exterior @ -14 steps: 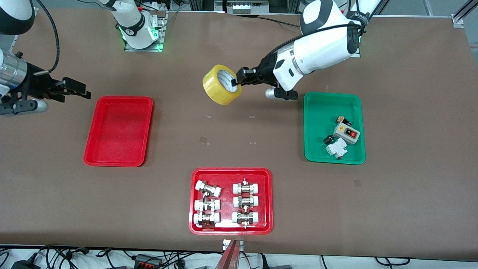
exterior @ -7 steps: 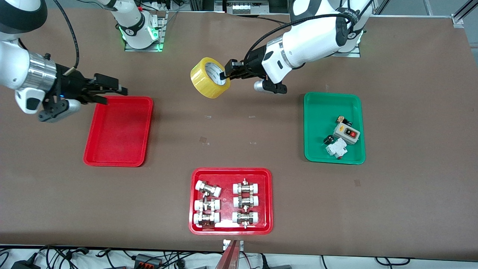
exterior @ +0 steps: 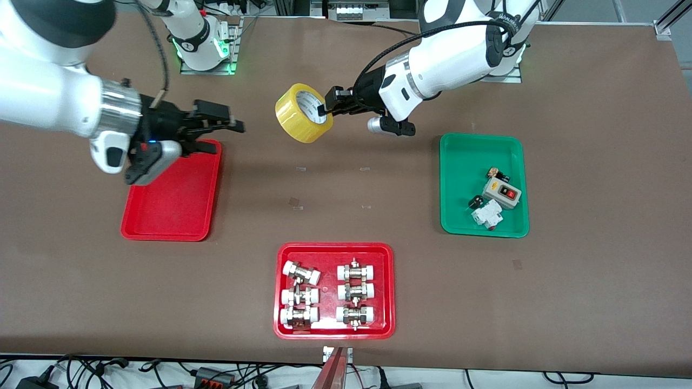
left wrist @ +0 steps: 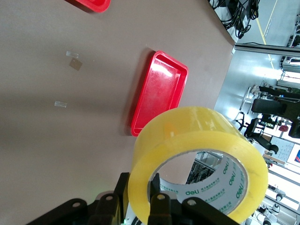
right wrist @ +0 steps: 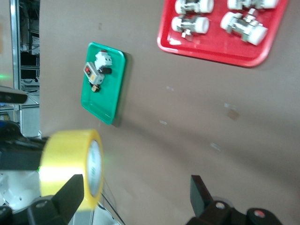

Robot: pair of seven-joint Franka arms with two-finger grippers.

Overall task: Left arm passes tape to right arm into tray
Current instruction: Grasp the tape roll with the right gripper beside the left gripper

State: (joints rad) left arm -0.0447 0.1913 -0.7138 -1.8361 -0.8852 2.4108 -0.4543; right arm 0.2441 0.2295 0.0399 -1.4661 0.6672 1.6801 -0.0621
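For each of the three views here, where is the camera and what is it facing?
Front view: high across the table, facing both bases; shows both arms, the left gripper holding the tape up, the open right gripper over the red tray.
Left wrist view: on the left arm, looking past its gripper and the tape to the red tray.
Right wrist view: on the right arm, its fingers facing the tape.
Shared: the tape appears in all three.

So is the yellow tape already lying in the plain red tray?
No, the tape is up in the air, held by the left gripper, and the tray has nothing in it.
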